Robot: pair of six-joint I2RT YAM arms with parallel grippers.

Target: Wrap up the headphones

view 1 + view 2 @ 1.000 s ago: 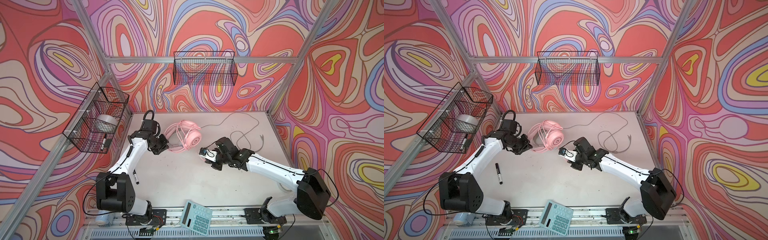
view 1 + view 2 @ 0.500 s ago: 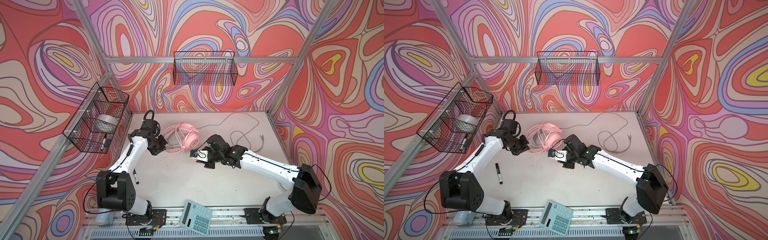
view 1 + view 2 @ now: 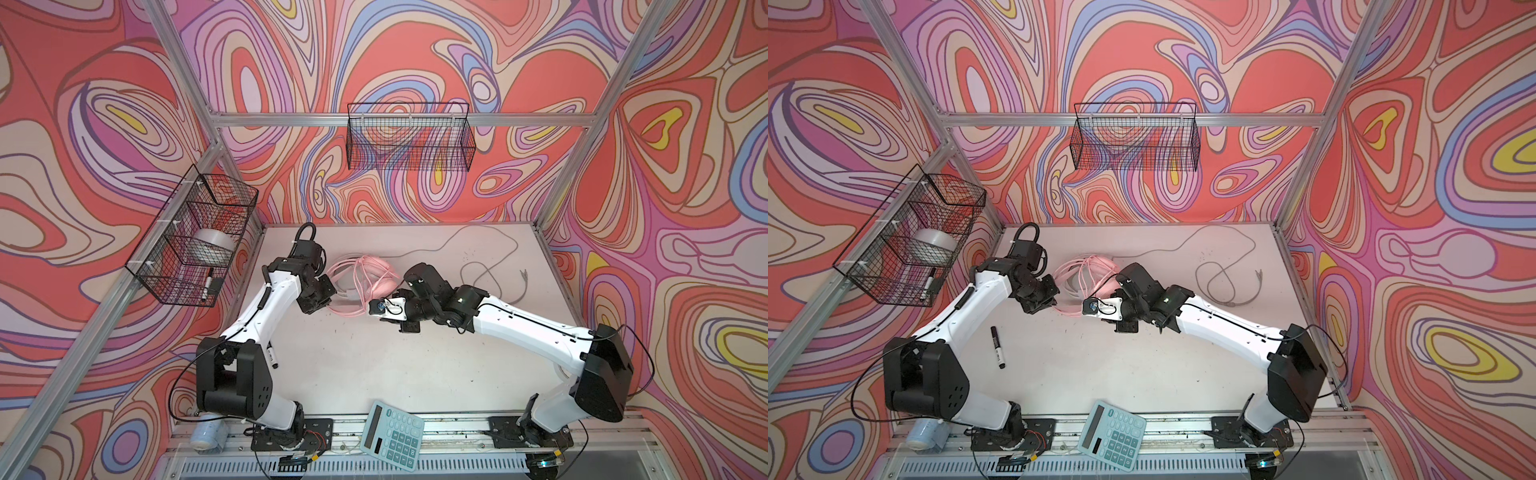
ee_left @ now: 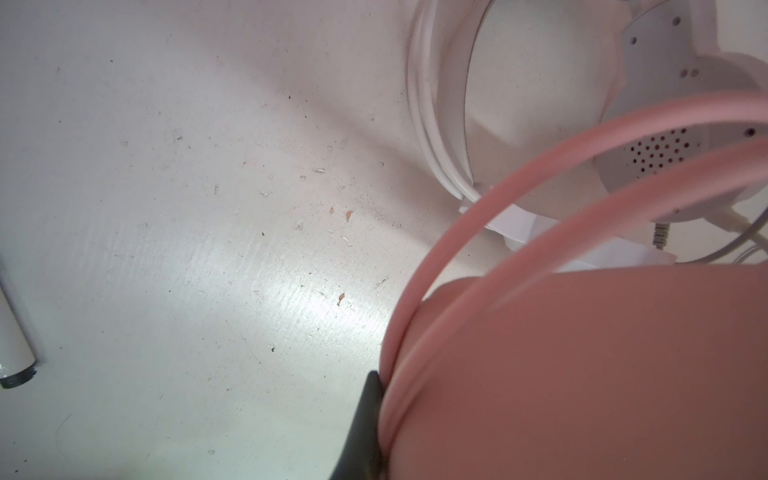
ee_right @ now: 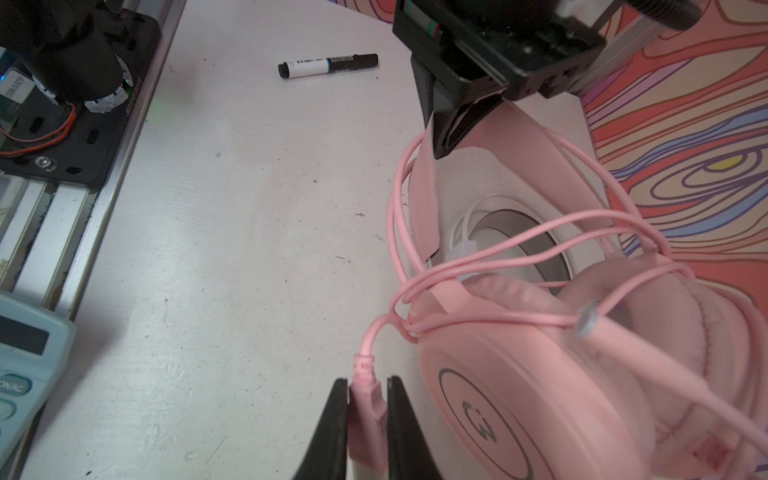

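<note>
The pink headphones (image 3: 360, 277) lie at the back left of the table, their pink cable (image 5: 515, 245) looped several times round the headband and earcups (image 5: 540, 374). My left gripper (image 3: 328, 293) is shut on the pink headband (image 5: 422, 195). Beside the earcup, my right gripper (image 5: 368, 399) is shut on the cable's pink plug (image 5: 365, 388). The white headphones (image 4: 665, 104) lie under the pink ones. Their greyish cable (image 3: 492, 266) trails loose over the table's back right.
A black-and-white marker (image 3: 998, 347) lies near the left arm. A light-blue calculator (image 3: 392, 434) rests on the front rail. A wire basket (image 3: 191, 237) on the left wall holds a tape roll; another basket (image 3: 409, 137) hangs on the back wall.
My right gripper has moved left with the pink plug, up to the pink headphones, and its arm now covers the earcup. The left gripper has kept its hold and place.
</note>
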